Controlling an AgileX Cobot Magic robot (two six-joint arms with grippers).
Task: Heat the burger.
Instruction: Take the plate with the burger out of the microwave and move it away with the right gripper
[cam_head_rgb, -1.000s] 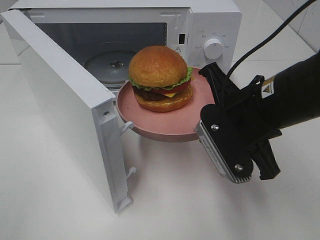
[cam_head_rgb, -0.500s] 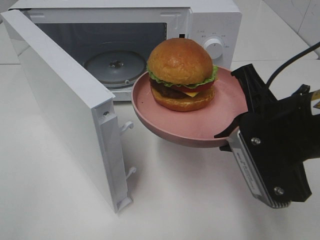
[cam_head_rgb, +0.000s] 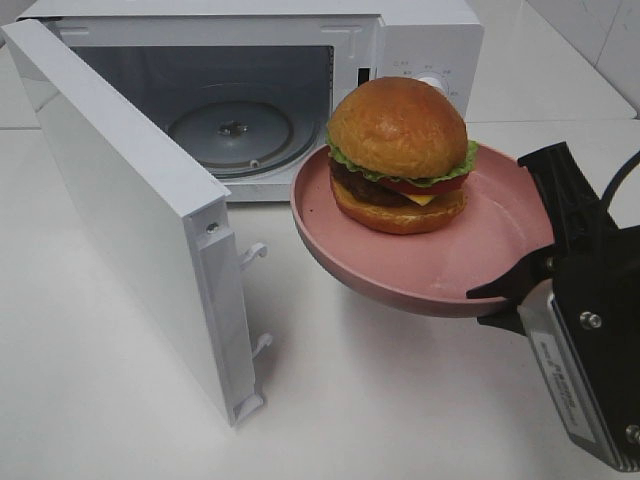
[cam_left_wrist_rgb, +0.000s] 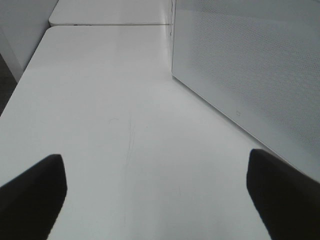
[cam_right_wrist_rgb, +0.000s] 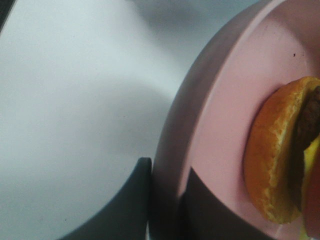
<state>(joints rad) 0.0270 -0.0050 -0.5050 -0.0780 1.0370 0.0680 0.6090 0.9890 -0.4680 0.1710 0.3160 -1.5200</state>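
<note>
- Right now I see the burger (cam_head_rgb: 398, 155) sitting on the pink plate (cam_head_rgb: 500, 262), which is lifted clear of the desk (cam_head_rgb: 120, 400) in front of the microwave (cam_head_rgb: 420, 30).
- My right end effector (cam_head_rgb: 510, 295) is pinching the plate's rim at its near right edge; in the right wrist view one finger (cam_right_wrist_rgb: 125, 200) lies under the rim and the other on the plate's inner face, with the bottom bun just beside it.
- The plate tilts a little, its far edge overlapping the microwave's front near the control knob (cam_head_rgb: 438, 84).
- The microwave door (cam_head_rgb: 130, 220) stands swung wide to the left, and the glass turntable (cam_head_rgb: 230, 130) inside is bare.
- My left end effector (cam_left_wrist_rgb: 157, 195) is spread wide above the white desk, gripping nothing, with the door's perforated panel just beside it.
</note>
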